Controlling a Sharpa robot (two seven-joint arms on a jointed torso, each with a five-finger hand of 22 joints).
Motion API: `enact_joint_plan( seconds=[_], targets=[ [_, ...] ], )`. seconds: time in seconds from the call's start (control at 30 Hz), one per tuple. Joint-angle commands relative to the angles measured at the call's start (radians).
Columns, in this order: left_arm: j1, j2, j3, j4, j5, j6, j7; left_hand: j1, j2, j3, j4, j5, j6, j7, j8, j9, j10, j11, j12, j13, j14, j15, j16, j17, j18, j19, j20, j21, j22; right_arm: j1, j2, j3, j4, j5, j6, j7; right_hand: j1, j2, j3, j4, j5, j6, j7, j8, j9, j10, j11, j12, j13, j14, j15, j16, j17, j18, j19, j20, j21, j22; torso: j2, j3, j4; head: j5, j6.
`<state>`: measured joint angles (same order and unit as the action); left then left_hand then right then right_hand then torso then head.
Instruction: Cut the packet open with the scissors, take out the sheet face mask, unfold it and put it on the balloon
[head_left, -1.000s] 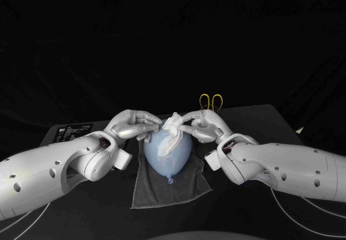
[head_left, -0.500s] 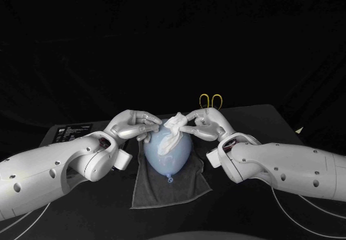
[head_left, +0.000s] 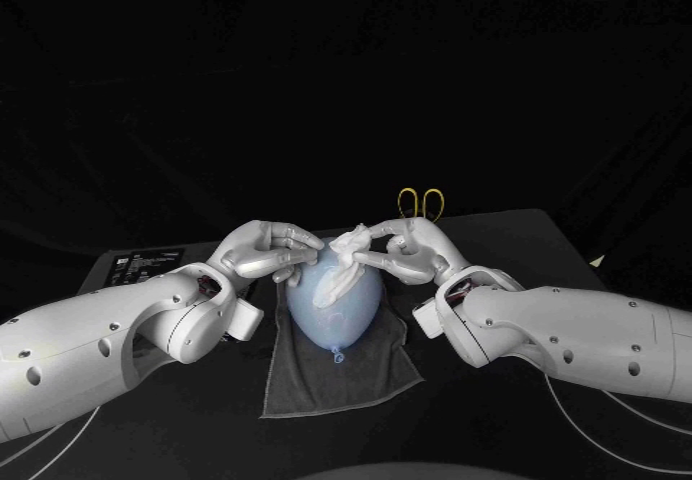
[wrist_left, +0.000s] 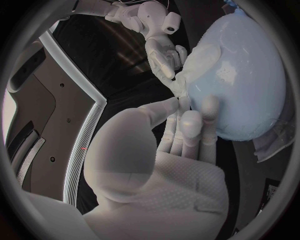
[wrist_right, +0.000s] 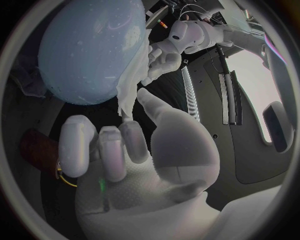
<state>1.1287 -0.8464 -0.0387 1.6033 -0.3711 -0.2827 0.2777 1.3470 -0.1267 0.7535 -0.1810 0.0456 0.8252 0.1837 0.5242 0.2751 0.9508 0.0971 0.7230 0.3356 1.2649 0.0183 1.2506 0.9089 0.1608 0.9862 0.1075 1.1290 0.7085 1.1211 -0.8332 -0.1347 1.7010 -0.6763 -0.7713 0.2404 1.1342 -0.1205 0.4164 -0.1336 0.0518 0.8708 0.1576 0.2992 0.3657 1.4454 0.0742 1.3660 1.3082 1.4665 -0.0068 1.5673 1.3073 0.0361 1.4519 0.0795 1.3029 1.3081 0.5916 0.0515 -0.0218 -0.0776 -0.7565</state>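
Head view: found pale blue balloon (head_left: 335, 300) lying on dark cloth (head_left: 346, 385) on black table (head_left: 505, 235), knot end toward the robot. Found sheet face mask (head_left: 343, 255) bunched and crumpled over the far end of the balloon, part of it trailing down the balloon's upper side. Noted left hand (head_left: 271, 250) at the mask's left side and right hand (head_left: 411, 250) at its right side, both close against the balloon. Left wrist view: confirmed the left hand part open and holding no mask, fingertips resting on the balloon's skin. Right wrist view: confirmed a hanging strip of mask nipped between thumb and a finger (other fingers curled in beneath). Recorded scissors (head_left: 423, 203), yellow handles showing, on the table beyond the right hand, apart from both hands.
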Motion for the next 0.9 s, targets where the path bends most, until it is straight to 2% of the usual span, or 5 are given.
enact_joint_plan(
  seconds=[0.03,0.3,0.47,0.57,0.9],
  targets=[
    [0.000,0.002,0.001,0.001,0.004,0.017,0.005,0.005,0.003,-0.001,-0.007,0.006,0.003,0.003,-0.007,-0.001,-0.002,0.006,0.003,0.001,0.001,0.003,0.000,-0.001,0.020,-0.005,0.000,0.002,0.001,0.000,-0.002,0.001,0.004,-0.017,0.100,0.020,-0.008,0.016,-0.023,0.014,-0.004,-0.013,0.002,-0.013,-0.010,-0.019,0.002,-0.015,0.114,0.104,0.013,0.003,0.264,0.021,-0.006,0.014,-0.014,0.178,0.000,-0.0001,0.0001,0.000,0.001],
    [0.000,0.002,0.001,0.001,0.004,0.018,0.005,0.005,0.003,-0.001,-0.007,0.006,0.003,0.003,-0.007,-0.001,-0.002,0.006,0.003,0.001,0.001,0.003,0.000,-0.001,0.020,-0.005,0.000,0.002,0.001,0.000,-0.006,0.001,0.005,0.011,0.174,0.037,-0.070,0.083,-0.093,0.132,-0.003,-0.041,0.019,-0.044,-0.033,-0.073,0.019,-0.066,0.074,0.097,0.031,-0.004,0.246,0.032,-0.028,0.040,-0.053,0.167,0.000,0.0001,-0.0003,0.001,0.004],
    [0.000,0.002,0.001,0.001,0.005,0.017,0.005,0.005,0.004,0.001,-0.010,0.006,0.003,0.004,-0.007,-0.002,-0.002,0.006,0.004,0.000,0.001,0.003,-0.001,-0.002,0.020,-0.008,0.001,0.004,0.001,0.001,-0.009,0.001,0.006,0.059,0.188,0.065,-0.082,0.200,-0.081,0.234,-0.001,0.017,0.002,-0.022,-0.034,-0.045,0.006,-0.028,0.092,0.104,0.021,0.003,0.264,0.024,-0.004,0.040,-0.004,0.182,0.000,0.0001,-0.0006,0.001,0.005],
    [0.000,0.002,0.001,0.001,0.005,0.016,0.005,0.005,0.004,0.001,-0.010,0.006,0.003,0.004,-0.007,-0.002,-0.002,0.006,0.004,0.000,0.001,0.003,-0.001,-0.002,0.020,-0.008,0.001,0.004,0.001,0.001,-0.010,0.001,0.006,0.090,0.190,0.084,-0.019,0.268,-0.016,0.227,-0.003,0.039,-0.011,-0.016,-0.037,-0.023,-0.007,-0.002,0.108,0.104,0.010,0.003,0.264,0.018,0.010,0.031,0.025,0.191,0.000,0.0001,-0.0006,0.001,0.005],
    [0.000,0.001,0.001,0.000,0.006,0.015,0.005,0.004,0.005,0.001,-0.010,0.006,0.003,0.004,-0.008,-0.003,-0.003,0.007,0.004,0.000,0.001,0.004,0.000,-0.002,0.020,-0.009,0.001,0.005,0.002,0.001,-0.013,0.001,0.005,0.180,0.184,0.117,0.069,0.239,0.128,0.146,-0.003,0.068,-0.020,-0.004,-0.045,-0.011,-0.016,0.014,0.114,0.104,0.000,0.003,0.264,0.014,0.019,0.019,0.045,0.197,0.000,0.0001,-0.0003,0.001,0.003]
  ],
)
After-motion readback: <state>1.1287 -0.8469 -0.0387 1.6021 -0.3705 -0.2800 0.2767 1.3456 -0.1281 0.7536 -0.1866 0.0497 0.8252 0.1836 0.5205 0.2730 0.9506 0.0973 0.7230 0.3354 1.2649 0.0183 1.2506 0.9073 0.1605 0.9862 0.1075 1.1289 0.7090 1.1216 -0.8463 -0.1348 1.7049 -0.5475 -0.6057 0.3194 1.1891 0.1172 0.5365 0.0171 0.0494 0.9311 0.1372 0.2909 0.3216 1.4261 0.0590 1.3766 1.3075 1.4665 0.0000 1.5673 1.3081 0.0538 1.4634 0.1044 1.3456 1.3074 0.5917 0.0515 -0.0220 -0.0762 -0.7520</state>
